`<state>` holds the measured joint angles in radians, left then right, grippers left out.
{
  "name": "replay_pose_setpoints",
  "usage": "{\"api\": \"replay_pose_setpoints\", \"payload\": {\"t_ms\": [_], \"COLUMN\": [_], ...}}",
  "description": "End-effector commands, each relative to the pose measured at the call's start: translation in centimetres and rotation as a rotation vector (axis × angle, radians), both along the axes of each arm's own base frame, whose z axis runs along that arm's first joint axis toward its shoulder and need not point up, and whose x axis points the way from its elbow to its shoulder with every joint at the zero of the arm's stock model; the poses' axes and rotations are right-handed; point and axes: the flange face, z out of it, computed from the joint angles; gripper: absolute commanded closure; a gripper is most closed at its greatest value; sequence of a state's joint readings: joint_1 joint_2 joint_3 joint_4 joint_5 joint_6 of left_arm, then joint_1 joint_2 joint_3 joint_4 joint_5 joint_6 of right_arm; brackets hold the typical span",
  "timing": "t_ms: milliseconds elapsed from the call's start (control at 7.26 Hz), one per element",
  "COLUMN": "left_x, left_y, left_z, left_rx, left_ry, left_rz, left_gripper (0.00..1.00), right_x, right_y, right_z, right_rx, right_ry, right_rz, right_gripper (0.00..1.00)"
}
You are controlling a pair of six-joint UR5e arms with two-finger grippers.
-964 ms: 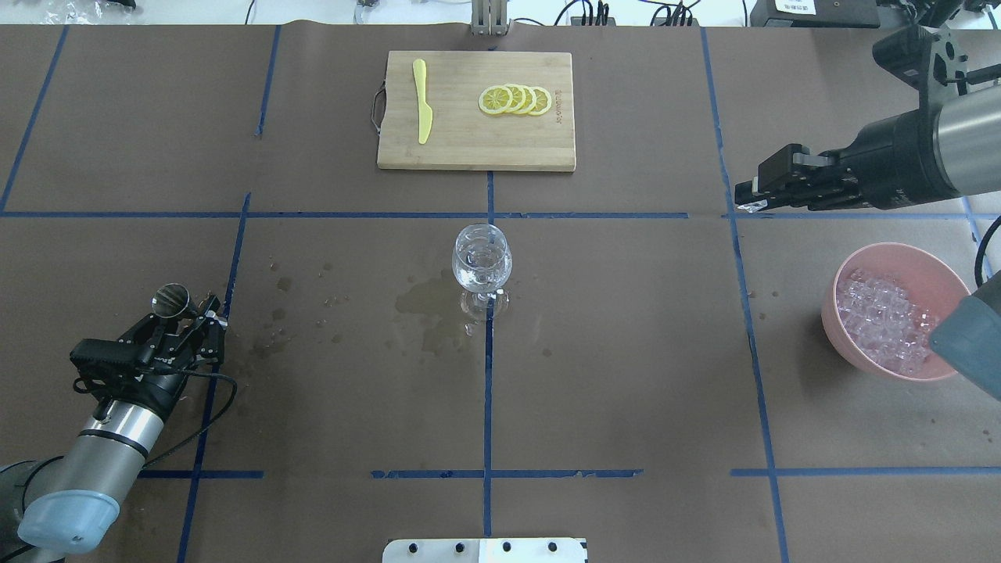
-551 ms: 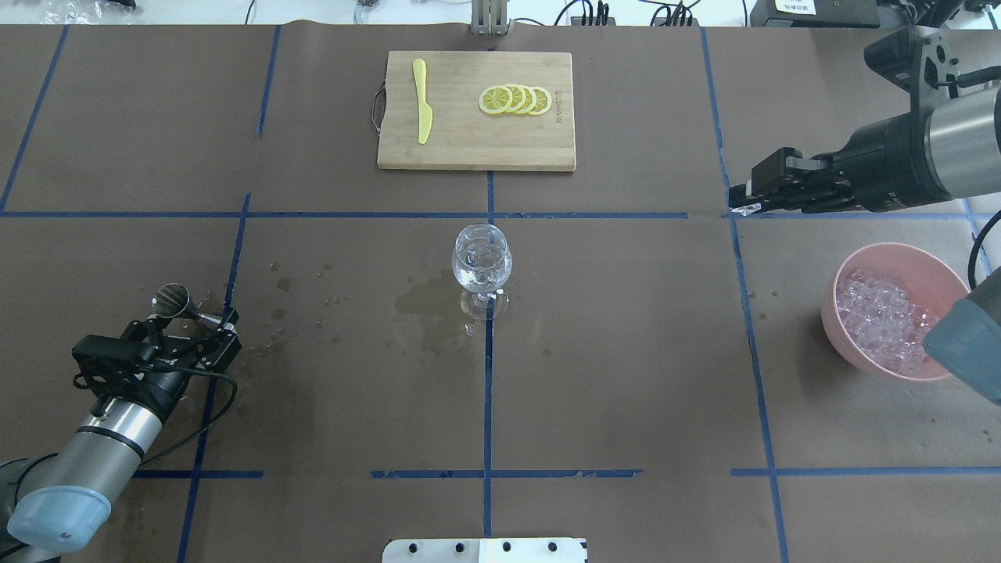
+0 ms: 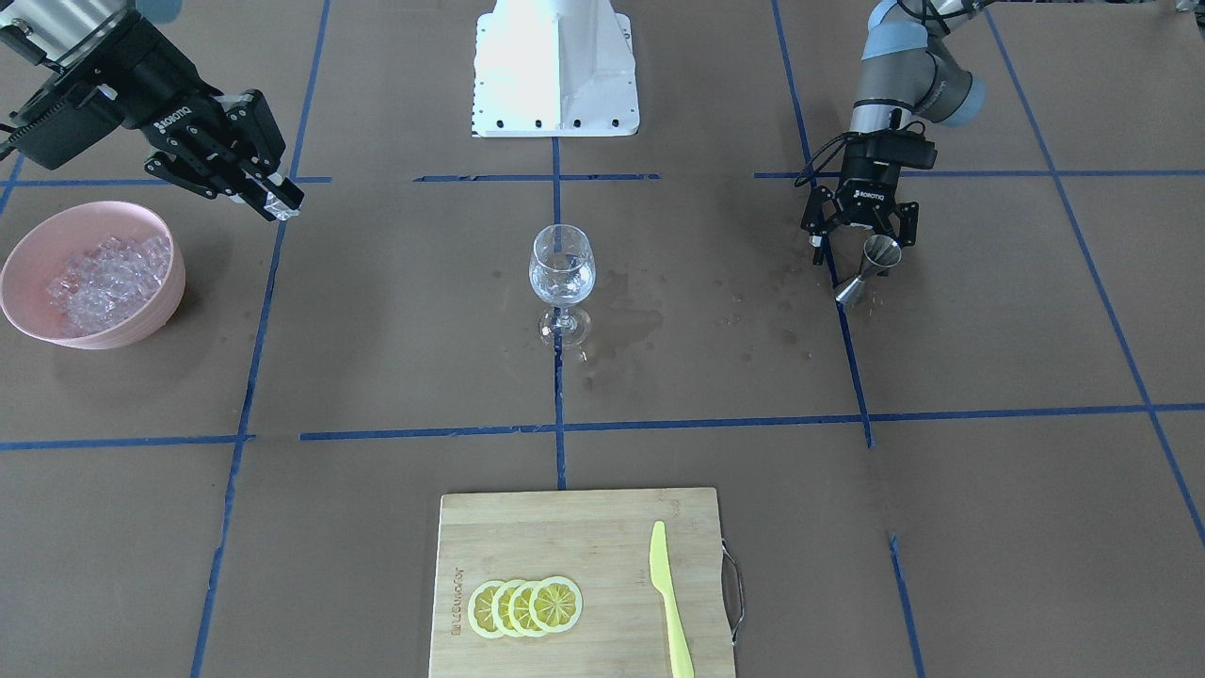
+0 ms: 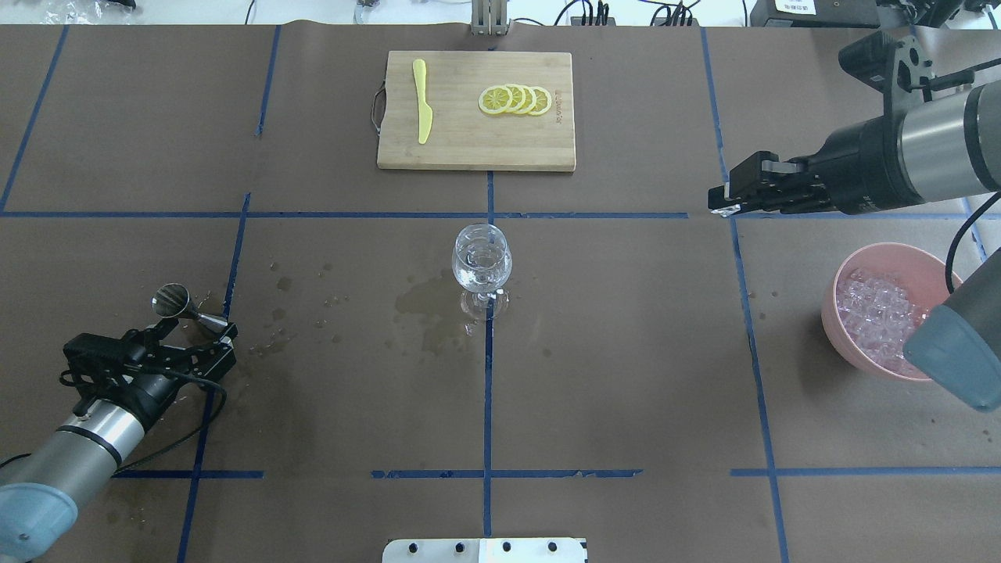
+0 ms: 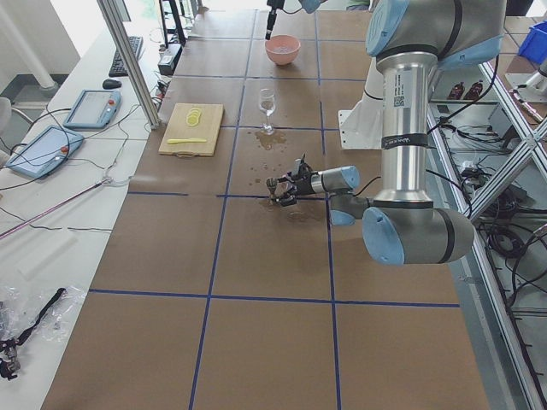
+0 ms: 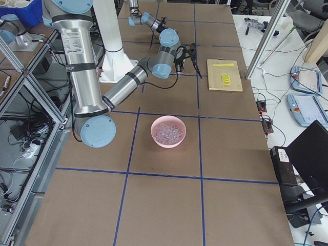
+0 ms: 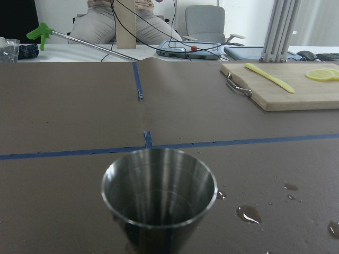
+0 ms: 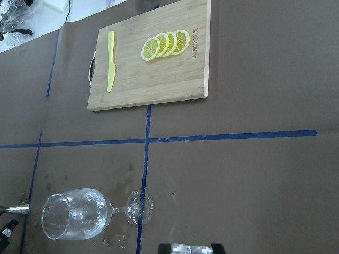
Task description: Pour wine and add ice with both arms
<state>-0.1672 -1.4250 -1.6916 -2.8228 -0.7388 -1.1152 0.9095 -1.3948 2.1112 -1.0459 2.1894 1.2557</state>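
Brown-papered worktop point(image 4: 626, 352), blue tape grid, damp patches at centre. Arms: the right arm point(image 4: 931, 148) hung level over the right side; the left arm point(image 4: 94, 438) lay low at the left. At the right, a pink bowl point(image 3: 155, 315) held the ice heap point(image 4: 872, 317). At centre, the stemmed glass point(image 4: 482, 262) stood with the wine point(image 3: 562, 280) in it. Left, the metal measuring cup point(image 4: 174, 299) stood upright, apparently free, with the left jaws spread just behind it. Smallest: one ice cube point(image 4: 726, 209), pinched at the very tips of the right jaws, well apart from the glass.

Risks, as judged:
- wet cube slipping from the tip grip in transit
- a high release splashing wine or toppling the glass
- left jaws clipping the cup
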Motion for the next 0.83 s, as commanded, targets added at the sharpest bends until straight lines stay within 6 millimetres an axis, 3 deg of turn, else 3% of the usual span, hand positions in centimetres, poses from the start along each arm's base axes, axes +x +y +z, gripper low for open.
{"api": "replay_pose_setpoints", "payload": {"t_ms": [0, 275, 413, 551, 688], "left_x": [-4.2, -3.1, -2.8, -3.4, -5.5], "left_y": [1.3, 2.2, 2.6, 3.2, 4.0], "left_z": [-0.9, -2.0, -3.0, -3.8, -5.0], "left_rx": [-0.034, -0.108, -0.140, -0.197, -0.230], "left_ry": [-0.015, -0.011, -0.028, -0.009, -0.026], "left_rz": [0.074, 0.196, 0.245, 0.284, 0.334], "left_gripper": [0.00, 0.00, 0.00, 0.00, 0.00], "right_x": [-1.6, -3.3, -5.3, -6.5, -8.2], "right_y": [0.2, 1.0, 1.3, 0.7, -0.1], "right_z": [-1.6, -2.2, -3.1, -5.1, -8.9], "right_rx": [0.006, 0.019, 0.035, 0.029, 0.012], "right_ry": [-0.023, -0.027, -0.030, -0.018, -0.001], "right_rz": [-0.016, -0.038, -0.041, -0.039, -0.050], "right_gripper": [1.00, 1.00, 1.00, 1.00, 1.00]}}
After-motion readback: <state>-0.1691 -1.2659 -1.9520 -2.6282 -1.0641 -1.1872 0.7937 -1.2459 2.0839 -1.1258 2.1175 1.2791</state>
